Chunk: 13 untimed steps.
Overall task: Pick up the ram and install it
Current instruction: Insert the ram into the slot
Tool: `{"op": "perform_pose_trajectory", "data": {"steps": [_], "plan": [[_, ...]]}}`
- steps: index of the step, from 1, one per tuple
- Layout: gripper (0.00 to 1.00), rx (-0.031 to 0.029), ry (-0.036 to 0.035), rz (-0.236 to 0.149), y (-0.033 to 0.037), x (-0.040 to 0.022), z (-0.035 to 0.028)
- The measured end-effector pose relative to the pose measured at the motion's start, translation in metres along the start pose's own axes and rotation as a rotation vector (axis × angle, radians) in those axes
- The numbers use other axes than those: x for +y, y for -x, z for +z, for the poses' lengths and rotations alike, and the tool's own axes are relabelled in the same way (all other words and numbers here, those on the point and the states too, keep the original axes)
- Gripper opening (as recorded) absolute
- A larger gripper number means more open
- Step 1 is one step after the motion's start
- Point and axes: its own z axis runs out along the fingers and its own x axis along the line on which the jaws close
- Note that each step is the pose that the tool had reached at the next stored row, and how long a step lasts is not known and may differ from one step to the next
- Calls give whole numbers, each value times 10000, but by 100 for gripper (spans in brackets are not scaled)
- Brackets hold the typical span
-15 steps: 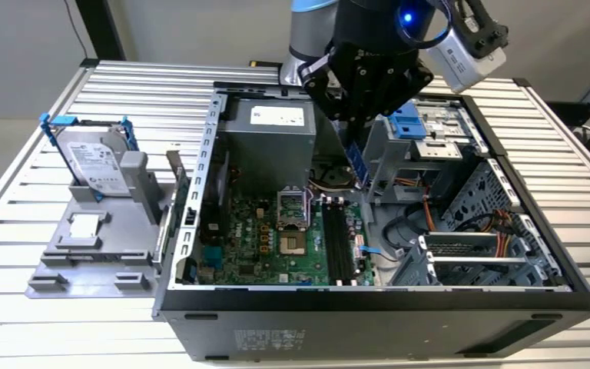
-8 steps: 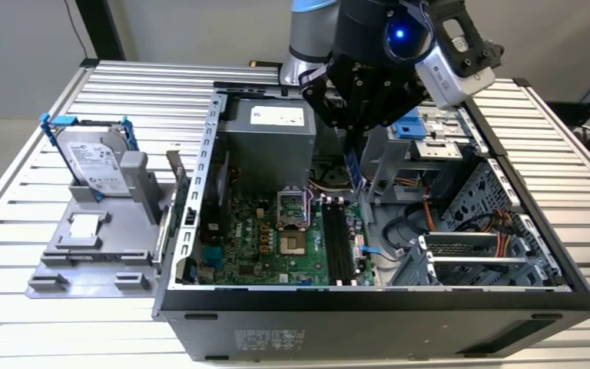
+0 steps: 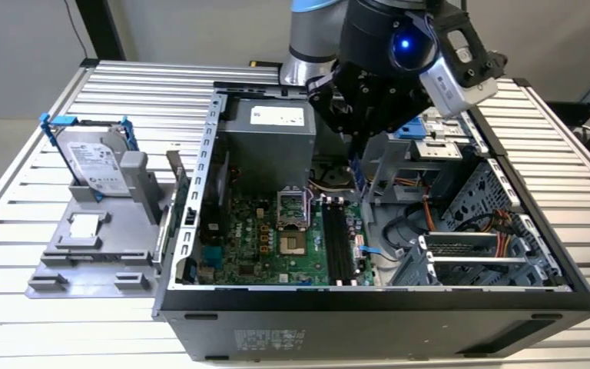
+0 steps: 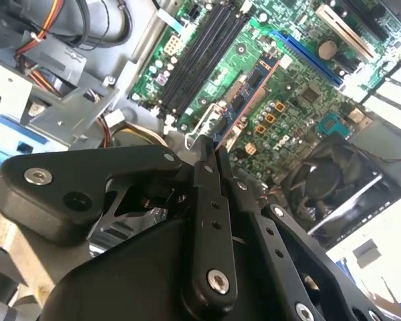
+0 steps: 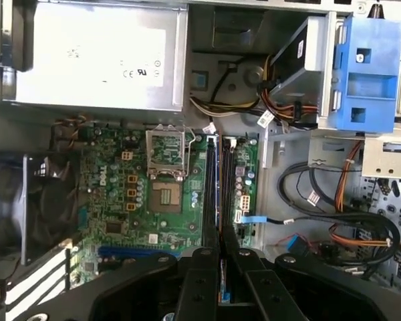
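The ram (image 3: pixel 359 175) is a thin dark stick hanging on edge from my gripper (image 3: pixel 358 146), which is shut on its upper end. It hovers inside the open computer case (image 3: pixel 377 304), above the green motherboard (image 3: pixel 259 242) and just behind the long black slots (image 3: pixel 338 240). In the second wrist view the ram (image 4: pixel 251 92) sticks out past the fingertips (image 4: pixel 204 152), with its chips and copper edge showing. In the first wrist view the ram (image 5: pixel 218 221) appears edge-on between the two fingers (image 5: pixel 199 267), lined up along the slots (image 5: pixel 210 180).
A silver hard drive in a blue-tipped bracket (image 3: pixel 95 161) stands on a grey fixture (image 3: pixel 90 254) at the exterior view's left. Inside the case are the power supply (image 3: pixel 270 138), CPU socket (image 3: pixel 290 211), cable bundles (image 3: pixel 429 223), a blue drive cage (image 5: pixel 367 73) and a fan (image 5: pixel 27 200).
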Motion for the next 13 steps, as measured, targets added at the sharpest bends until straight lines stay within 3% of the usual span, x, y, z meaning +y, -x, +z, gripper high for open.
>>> {"op": "perform_pose_trajectory", "data": {"steps": [4,9,13], "plan": [[0,-1,-3,37,117,-6,71],[0,-10,-7,298,127,-11,144],[0,-26,-12,734,131,-13,196]]}}
